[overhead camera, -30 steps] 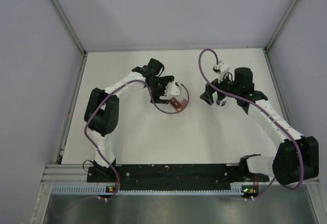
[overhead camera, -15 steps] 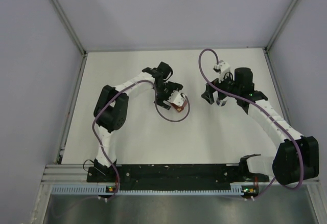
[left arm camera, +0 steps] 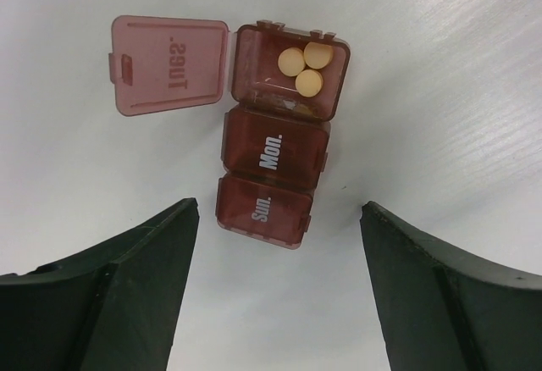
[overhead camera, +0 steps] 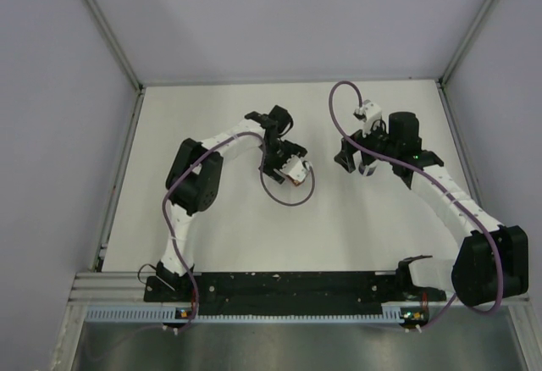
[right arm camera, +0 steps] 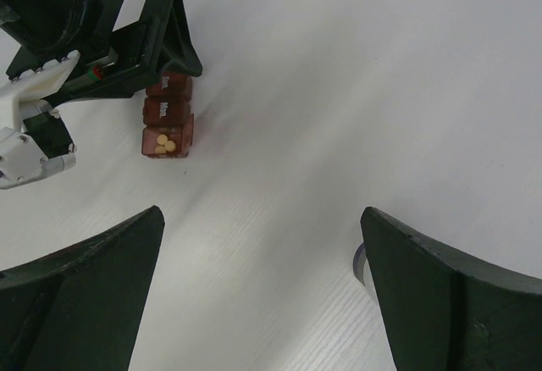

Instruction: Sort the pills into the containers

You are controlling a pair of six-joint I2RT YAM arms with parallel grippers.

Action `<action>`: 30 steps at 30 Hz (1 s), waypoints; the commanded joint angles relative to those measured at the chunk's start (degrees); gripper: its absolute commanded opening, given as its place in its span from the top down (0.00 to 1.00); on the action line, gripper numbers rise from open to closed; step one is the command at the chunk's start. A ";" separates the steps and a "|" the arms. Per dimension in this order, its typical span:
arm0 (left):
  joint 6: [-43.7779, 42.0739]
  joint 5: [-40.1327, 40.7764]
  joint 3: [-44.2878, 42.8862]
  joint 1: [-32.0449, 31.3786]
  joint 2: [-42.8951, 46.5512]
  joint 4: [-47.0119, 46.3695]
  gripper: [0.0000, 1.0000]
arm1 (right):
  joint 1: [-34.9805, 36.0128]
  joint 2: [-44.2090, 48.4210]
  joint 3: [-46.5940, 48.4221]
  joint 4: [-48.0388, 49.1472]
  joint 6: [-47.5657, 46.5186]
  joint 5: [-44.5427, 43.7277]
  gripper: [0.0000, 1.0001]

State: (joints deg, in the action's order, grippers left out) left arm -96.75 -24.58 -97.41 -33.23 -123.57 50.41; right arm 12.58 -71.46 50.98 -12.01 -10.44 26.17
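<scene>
The containers [left arm camera: 275,151] are a red-brown strip of three joined compartments lying on the white table [overhead camera: 229,227]. The two nearer lids, marked "Sun." and "Mon.", are shut. The far compartment's lid [left arm camera: 169,64] is flipped open to the left, and three yellow pills [left arm camera: 303,68] lie inside. My left gripper [left arm camera: 279,204] is open, its fingers on either side of the strip's near end with gaps on both sides. In the top view it [overhead camera: 290,170] covers most of the strip [overhead camera: 293,182]. My right gripper [right arm camera: 261,211] is open near a round white-and-dark object, with the strip [right arm camera: 168,121] far off at upper left.
The left arm's purple cable [overhead camera: 288,197] loops in the air just near of the left gripper. A grey curved edge [right arm camera: 359,265] shows beside my right finger. Grey walls and metal rails [overhead camera: 118,58] bound the table on three sides.
The left arm has swung right and toward the near edge, bringing its gripper over the strip. The right arm has stayed put.
</scene>
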 commanded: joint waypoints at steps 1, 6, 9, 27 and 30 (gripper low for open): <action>-3.27 0.67 -3.67 -0.60 -1.50 4.95 0.19 | -0.54 1.85 0.35 1.29 -0.46 0.63 0.01; -3.71 1.02 -4.81 -0.78 -2.20 6.10 0.26 | -0.62 1.76 0.26 1.29 -0.46 0.81 0.01; -3.62 0.94 -5.25 -1.04 -2.29 7.06 0.32 | -0.71 1.85 0.26 1.37 -0.55 0.81 0.01; 6.83 -0.38 -2.00 -2.98 0.35 8.03 0.35 | -0.63 1.59 0.17 1.29 -0.55 1.07 0.01; 9.38 0.32 -1.82 -3.07 0.17 7.60 0.35 | -0.63 1.68 0.17 1.29 -0.55 1.07 0.01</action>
State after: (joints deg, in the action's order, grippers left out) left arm -91.46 -23.16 -99.88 -36.03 -125.29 56.71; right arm 12.21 -71.42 50.98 -12.01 -10.46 26.24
